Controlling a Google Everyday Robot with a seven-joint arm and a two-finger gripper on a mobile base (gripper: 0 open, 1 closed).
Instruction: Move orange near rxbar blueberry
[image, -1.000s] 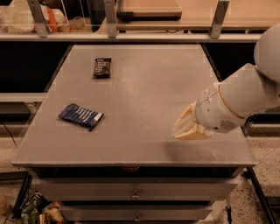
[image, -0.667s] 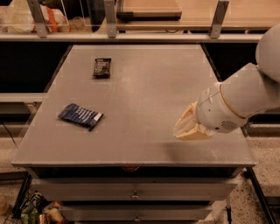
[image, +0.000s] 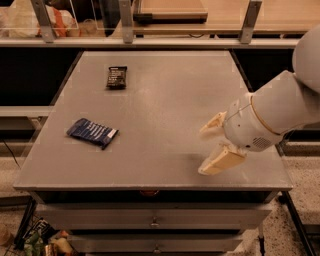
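The rxbar blueberry, a flat dark-blue wrapped bar with white lettering, lies on the left part of the grey table. My gripper hangs over the table's front right, far to the right of the bar. Its two cream fingers are spread apart, with nothing visible between them. The orange does not show anywhere in the camera view.
A smaller black wrapped bar lies at the back left of the table. A shelf with rails and bags runs behind the table. Drawers sit below the front edge.
The gripper's fingers, close together before, have spread apart. The arm has stayed at the table's front right. Both bars have not moved.
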